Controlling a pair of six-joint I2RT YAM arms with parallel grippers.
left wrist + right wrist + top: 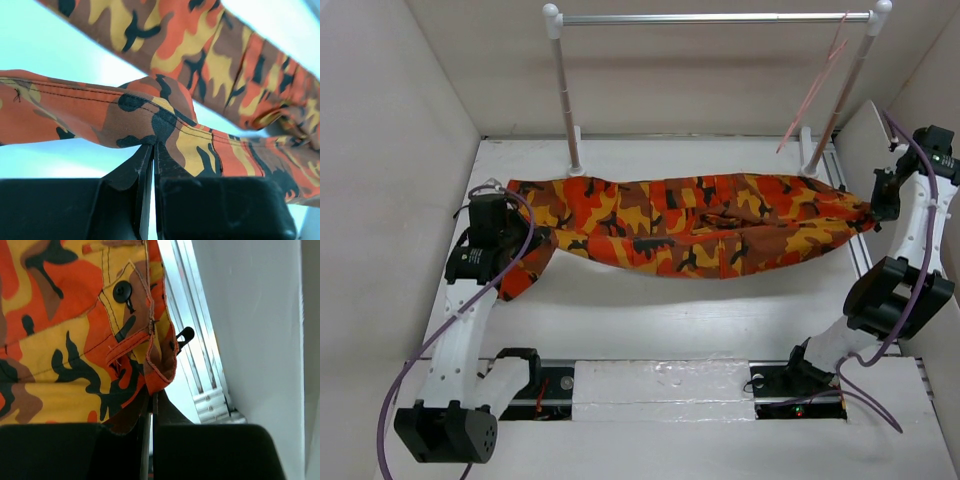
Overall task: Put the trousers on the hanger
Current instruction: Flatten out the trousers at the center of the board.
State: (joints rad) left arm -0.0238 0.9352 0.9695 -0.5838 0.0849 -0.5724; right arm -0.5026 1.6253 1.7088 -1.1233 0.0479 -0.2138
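The camouflage trousers hang stretched sideways between my two grippers, sagging a little above the white table. At the leg end on the left, my left gripper is shut on them. In the left wrist view its jaws pinch a stitched hem of the trousers. My right gripper is shut on the waist end at the right. The right wrist view shows its jaws closed on the waistband of the trousers, near a black button. Apart from the trousers, the thin pink hanger hangs from the right end of the bar.
A silver bar on two posts spans the back of the table, just behind the trousers. White walls enclose the space. A metal rail runs along the right wall, close to my right gripper.
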